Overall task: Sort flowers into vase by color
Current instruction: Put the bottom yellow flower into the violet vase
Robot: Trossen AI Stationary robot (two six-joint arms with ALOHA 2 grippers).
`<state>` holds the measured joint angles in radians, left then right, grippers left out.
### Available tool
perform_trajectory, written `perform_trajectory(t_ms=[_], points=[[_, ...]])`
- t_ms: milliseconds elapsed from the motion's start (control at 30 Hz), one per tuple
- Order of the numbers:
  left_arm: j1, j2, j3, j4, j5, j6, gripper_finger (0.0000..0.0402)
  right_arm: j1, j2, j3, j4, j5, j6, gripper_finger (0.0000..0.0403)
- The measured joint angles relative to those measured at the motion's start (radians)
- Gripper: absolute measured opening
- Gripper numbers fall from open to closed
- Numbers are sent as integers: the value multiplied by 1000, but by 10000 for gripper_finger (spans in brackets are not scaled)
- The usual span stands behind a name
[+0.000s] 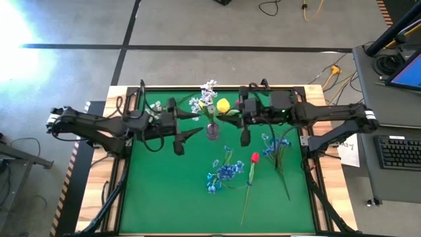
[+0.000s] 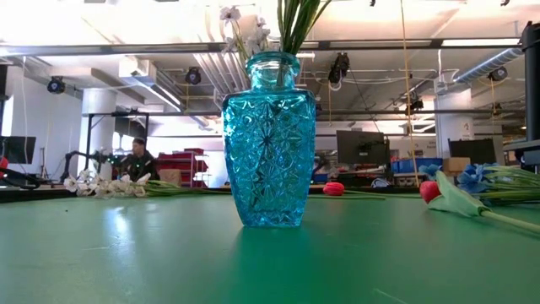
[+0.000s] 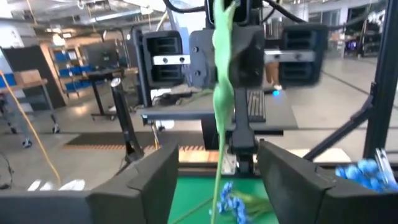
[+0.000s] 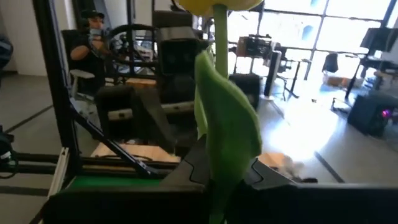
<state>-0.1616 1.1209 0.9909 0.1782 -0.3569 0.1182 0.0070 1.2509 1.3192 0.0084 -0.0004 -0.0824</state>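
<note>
A blue cut-glass vase (image 2: pixel 268 139) stands mid-table with green stems and white blossoms (image 1: pixel 207 99) rising from its mouth. My right gripper (image 1: pixel 234 113) reaches in from the right at the height of the flower heads and is shut on a yellow tulip (image 1: pixel 223 105). My left gripper (image 3: pixel 217 168) faces it from the left, open, with the tulip's stem (image 3: pixel 221 93) hanging just beyond its fingers, untouched. On the green mat lie a red tulip (image 1: pixel 254 158) and blue flowers (image 1: pixel 223 172). My right gripper pinches the yellow tulip between its two fingers, at the stem and its broad leaf (image 4: pixel 219 149) below the bud (image 4: pixel 214 5). The fingers come level from the table's right, across the stem. The tulip stands upright; its lower end is hidden.
More blue flowers (image 1: pixel 276 145) lie at the mat's right. White flowers (image 2: pixel 101 186) lie at the far left of the low view, with a red bud (image 2: pixel 333 188) behind the vase. The near part of the mat (image 1: pixel 177 210) is bare. A person sits in the room behind.
</note>
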Motion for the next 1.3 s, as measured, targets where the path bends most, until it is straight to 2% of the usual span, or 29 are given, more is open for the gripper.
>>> perform_trajectory(t_ms=[200, 367, 500, 667, 1067, 1300], points=[[-1, -83, 0, -188, 0, -38, 223, -52, -112, -118, 14, 5, 50, 9], [-1, -118, 0, -324, 0, -71, 223, -123, -168, -262, 172, 11, 148, 9], [-1, -138, -11, -405, 0, -108, 223, -187, -166, -339, 275, 5, 222, 9], [-1, -171, -57, -407, 0, -138, 223, -228, -116, -361, 343, 0, 242, 9], [-1, -271, -206, -354, 0, -206, 223, -230, -8, -315, 401, 0, 194, 9], [-1, -308, -229, -346, 0, -207, 223, -230, 30, -312, 433, 0, 194, 10]])
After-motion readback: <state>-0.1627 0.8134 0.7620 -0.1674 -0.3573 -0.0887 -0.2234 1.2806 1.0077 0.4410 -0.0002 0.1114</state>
